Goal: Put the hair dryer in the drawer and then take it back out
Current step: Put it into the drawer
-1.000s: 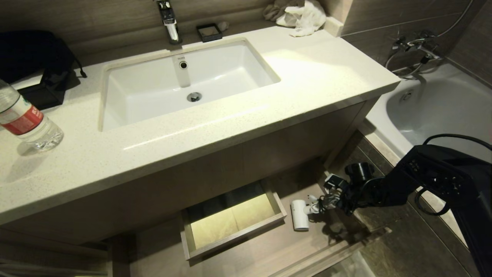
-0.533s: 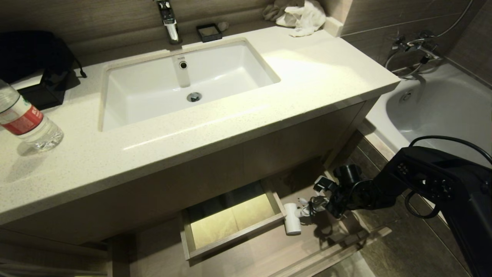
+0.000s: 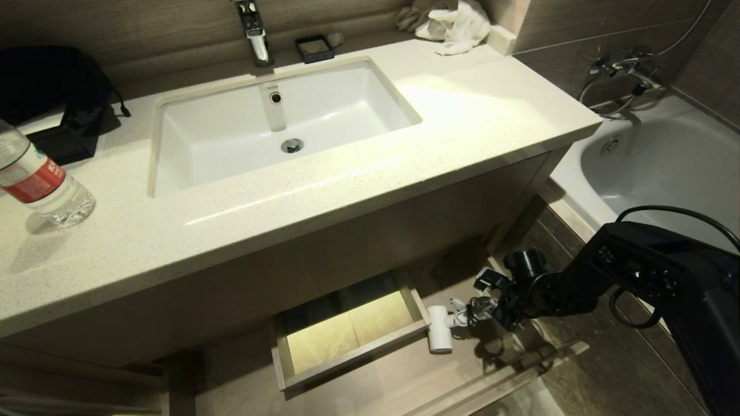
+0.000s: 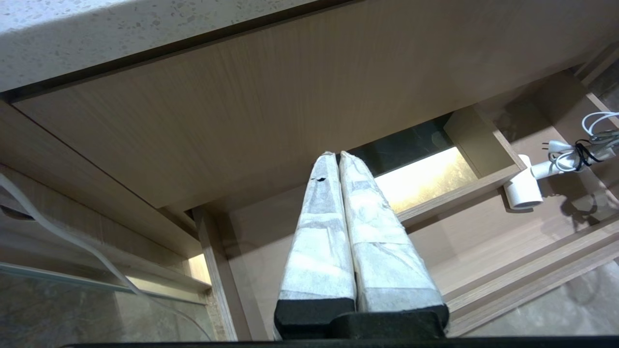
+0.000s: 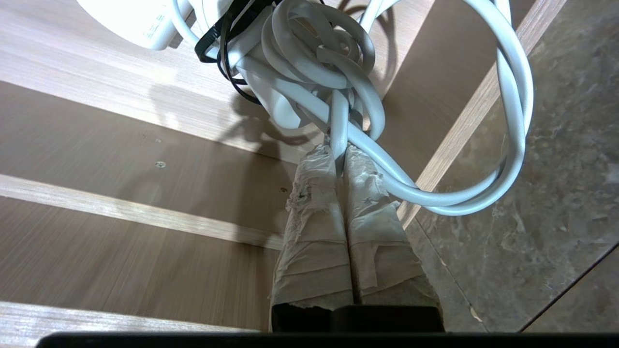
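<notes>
At the far left of the head view a clear water bottle [image 3: 40,182] with a red label is seen standing on the pale speckled countertop [image 3: 324,190], below a black bag [image 3: 55,86] in the upper left corner. A white rectangular sink [image 3: 277,124] is set into the counter at upper centre, with a chrome faucet [image 3: 254,32] and a small dark dish [image 3: 314,48] behind it; a white cloth [image 3: 457,24] is bunched at the upper centre-right. Below the counter, at lower centre, the drawer [image 3: 370,370] is shown pulled open, its boxed cutout lit yellow. The hair dryer [image 3: 440,332] is found just right of that cutout's corner, above the drawer floor, its barrel hanging downward. Its bundled white cord [image 5: 338,92] is pinched between the taped fingers [image 5: 314,227] of the right gripper [image 3: 483,311], which is clenched on it at lower right. A white bathtub [image 3: 665,167] is seen at the right edge. The left gripper [image 4: 338,159], shown only in the left wrist view, is held closed on nothing before the cabinet front.
</notes>
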{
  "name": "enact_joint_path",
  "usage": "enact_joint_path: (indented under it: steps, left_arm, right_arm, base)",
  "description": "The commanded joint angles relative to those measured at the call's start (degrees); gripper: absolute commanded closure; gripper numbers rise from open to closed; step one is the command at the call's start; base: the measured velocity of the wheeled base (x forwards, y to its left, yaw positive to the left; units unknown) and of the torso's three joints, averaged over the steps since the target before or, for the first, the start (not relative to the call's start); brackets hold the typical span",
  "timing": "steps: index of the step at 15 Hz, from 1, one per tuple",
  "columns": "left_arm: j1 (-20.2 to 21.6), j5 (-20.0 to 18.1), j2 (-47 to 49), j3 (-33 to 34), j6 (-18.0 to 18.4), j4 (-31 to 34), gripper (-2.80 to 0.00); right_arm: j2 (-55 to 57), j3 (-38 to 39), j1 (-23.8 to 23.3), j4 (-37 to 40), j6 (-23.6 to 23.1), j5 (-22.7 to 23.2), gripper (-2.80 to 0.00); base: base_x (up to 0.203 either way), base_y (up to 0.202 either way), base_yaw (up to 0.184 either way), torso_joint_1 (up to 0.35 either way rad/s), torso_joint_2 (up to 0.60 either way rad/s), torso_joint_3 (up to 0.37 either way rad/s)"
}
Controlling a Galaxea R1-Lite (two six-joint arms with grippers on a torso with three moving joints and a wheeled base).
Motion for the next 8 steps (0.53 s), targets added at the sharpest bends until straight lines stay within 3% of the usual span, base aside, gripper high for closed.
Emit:
enact_joint_path:
  steps: [1,8]
  left_arm:
    - [0.00,0.02,0.00,0.00,0.00,-0.01,0.00]
    - [0.00,0.02,0.00,0.00,0.00,-0.01,0.00]
  right_arm:
    - [-1.01,0.49,-0.43,0.04,-0.30,0.05,0.00]
    - [-2.30,2.75,-2.03,0.28,-0.30,0.62,0.00]
  base:
    - [0.000,0.000,0.000,0.000,0.00,0.000]
    - [0.000,0.000,0.000,0.000,0.00,0.000]
